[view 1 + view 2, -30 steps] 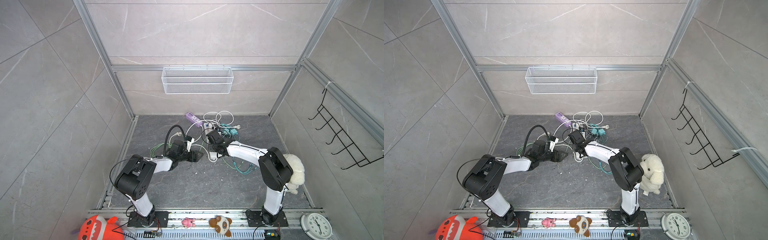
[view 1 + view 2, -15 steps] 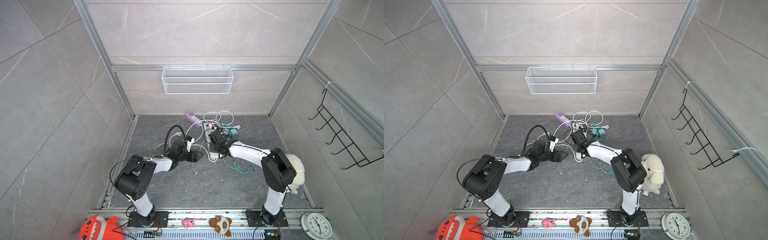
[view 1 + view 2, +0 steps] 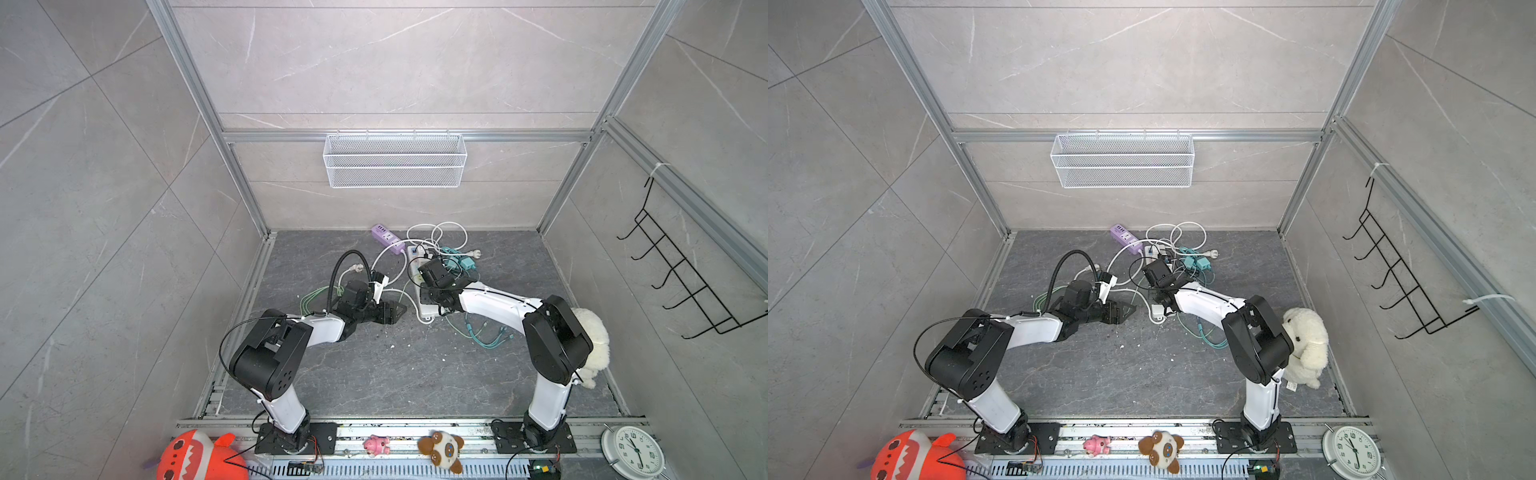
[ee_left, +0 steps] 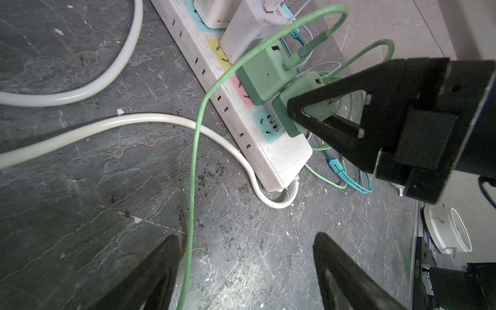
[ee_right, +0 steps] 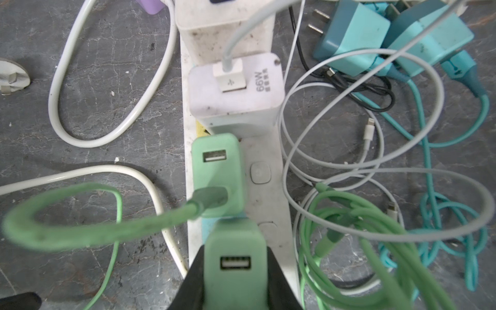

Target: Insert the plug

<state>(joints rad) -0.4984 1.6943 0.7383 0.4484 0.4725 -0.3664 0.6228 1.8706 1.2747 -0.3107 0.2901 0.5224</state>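
Bench point(image 3: 374, 374): dark stone slab in both top views, with cables heaped toward the far edge where I am working.
Right arm point(image 3: 498, 305): since a second ago it has barely moved above the strip.
Left arm point(image 3: 324, 328): unchanged from the earlier frames, lying low just left of the strip.
White power strip point(image 4: 268, 155): flat on the bench, with a second green charger point(image 4: 265, 69) and a white charger point(image 5: 236, 91) seated in it.
Left pincer point(image 4: 245, 236): spread wide and holding nothing. In the left wrist view a green cable point(image 4: 193, 161) runs between its fingers.
Right pincer point(image 4: 295, 112): pinched tight on the green plug point(image 5: 233, 241).
Blue outlet point(image 4: 264, 123): last on the strip. The green plug sits tilted over it, with its prongs at the slots and its body not flush.
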